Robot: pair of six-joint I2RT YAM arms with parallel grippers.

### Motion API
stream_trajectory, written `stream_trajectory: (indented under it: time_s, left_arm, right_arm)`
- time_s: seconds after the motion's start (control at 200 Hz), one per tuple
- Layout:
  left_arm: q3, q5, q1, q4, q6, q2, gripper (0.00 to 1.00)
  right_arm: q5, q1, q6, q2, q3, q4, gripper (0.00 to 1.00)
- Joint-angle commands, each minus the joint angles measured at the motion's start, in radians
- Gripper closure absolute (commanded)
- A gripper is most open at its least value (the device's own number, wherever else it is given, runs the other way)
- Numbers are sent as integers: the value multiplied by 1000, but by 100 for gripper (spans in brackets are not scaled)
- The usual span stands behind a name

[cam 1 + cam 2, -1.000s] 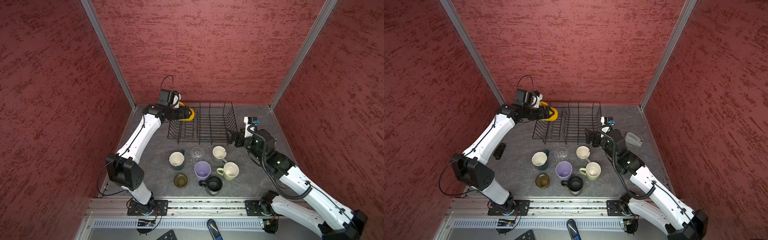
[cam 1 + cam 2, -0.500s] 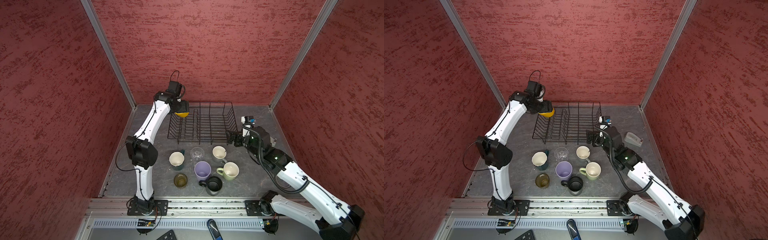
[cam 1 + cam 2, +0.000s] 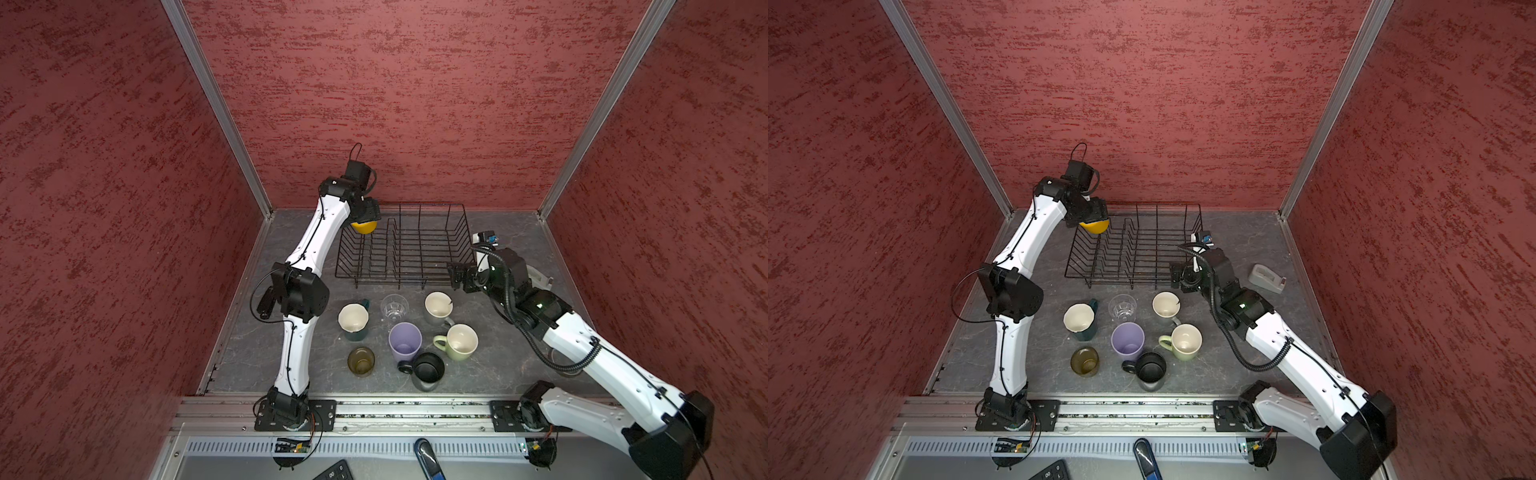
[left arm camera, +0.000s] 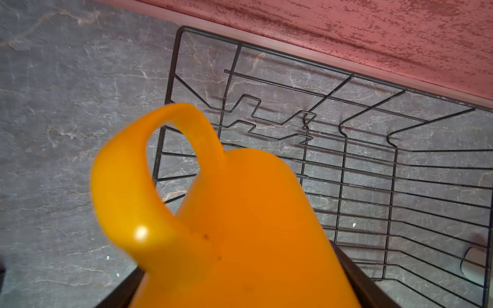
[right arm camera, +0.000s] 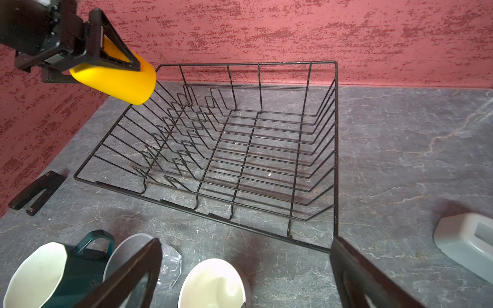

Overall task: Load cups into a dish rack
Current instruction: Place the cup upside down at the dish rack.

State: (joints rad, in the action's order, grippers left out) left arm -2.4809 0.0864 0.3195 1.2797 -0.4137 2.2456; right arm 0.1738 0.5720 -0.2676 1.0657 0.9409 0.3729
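Clamping yellow mug (image 5: 128,85), left tool (image 3: 366,219).

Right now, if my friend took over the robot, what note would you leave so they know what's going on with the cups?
Left gripper: shut on the yellow mug, held tilted in the air over the dish rack's far left corner.
Right gripper: open, empty, near the rack's front right corner.
On the table in front of the rack: teal mug, clear glass, grey mug, lilac tumbler, pale green mug, amber glass, black mug.
Done: no cup is in the rack yet.
Left: set the yellow mug down, then load the other seven.
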Motion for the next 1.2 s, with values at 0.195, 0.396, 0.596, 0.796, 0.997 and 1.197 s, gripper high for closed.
stream_trajectory:
  time_s: [0.195,0.396,0.596,0.796,0.997,1.197]
  left_arm:
    - [-119,47,22,-14,-57,109,100]
    - [-119,57,28,-11,-50,139,100]
    - [-118,64,30,-7,-40,166,100]
    - [-118,66,25,3,-33,196,100]
    - [-116,48,29,-3,-28,218,100]
    - [-112,38,32,-2,-27,247,100]
  right_arm:
    - [-55,-13,18,2,-12,-10,1]
    - [-68,-17,15,6,-27,-20,1]
    - [-80,-21,14,17,-27,-29,1]
    - [-89,-21,10,30,-26,-32,1]
    - [-99,-21,5,42,-21,-36,1]
    - [-108,-22,-4,45,-23,-32,1]
